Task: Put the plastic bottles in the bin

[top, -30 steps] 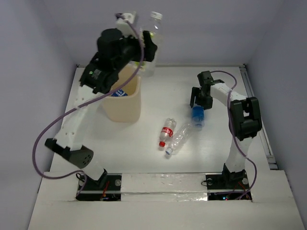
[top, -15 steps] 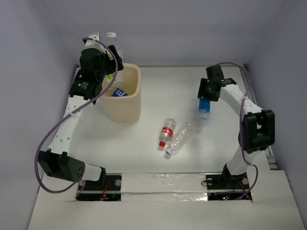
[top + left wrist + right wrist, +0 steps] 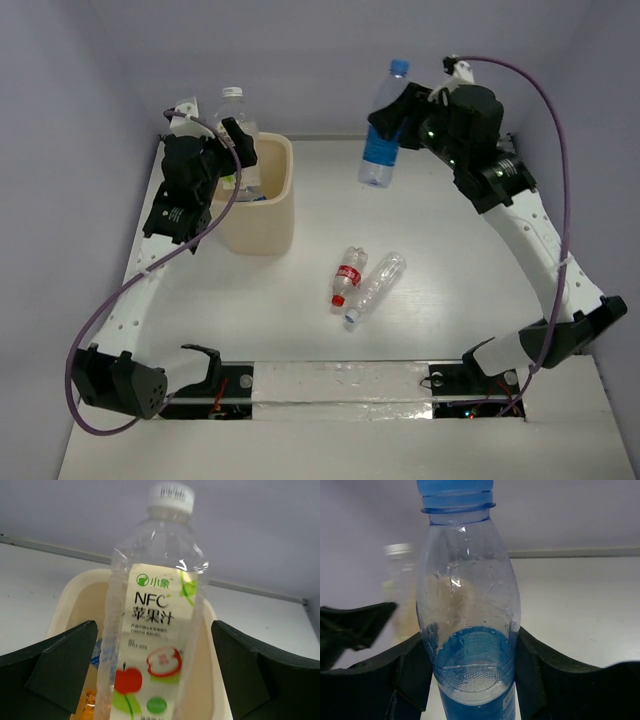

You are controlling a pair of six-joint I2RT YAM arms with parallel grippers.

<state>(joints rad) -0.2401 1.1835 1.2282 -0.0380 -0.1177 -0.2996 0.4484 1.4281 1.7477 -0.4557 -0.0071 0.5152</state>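
1. Left gripper (image 3: 154, 630): upper left of the top view, over the bin (image 3: 262, 228). Its jaws are spread. In the left wrist view a gap shows between each finger (image 3: 65, 665) and the green-label bottle (image 3: 155, 615), which stands upright between them, cap up, over the bin opening.
2. Right gripper (image 3: 470, 645): raised at the upper centre-right of the top view, well apart from the bin. Its jaws pinch the blue-label bottle (image 3: 383, 125). In the right wrist view both fingers (image 3: 410, 672) press against the bottle's sides. The cap points up and the bottle tilts slightly.
3. Bin: stands on the table (image 3: 450, 300) at upper left. Inside it, in the left wrist view, a blue patch (image 3: 98, 650) and an orange patch (image 3: 90, 700) show. What they are cannot be told.
4. Table, centre of the top view: the red-label bottle (image 3: 347, 278) and the crushed bottle (image 3: 377, 287) lie just beside each other, caps toward the lower edge. Both are clear of the grippers and near the bin.
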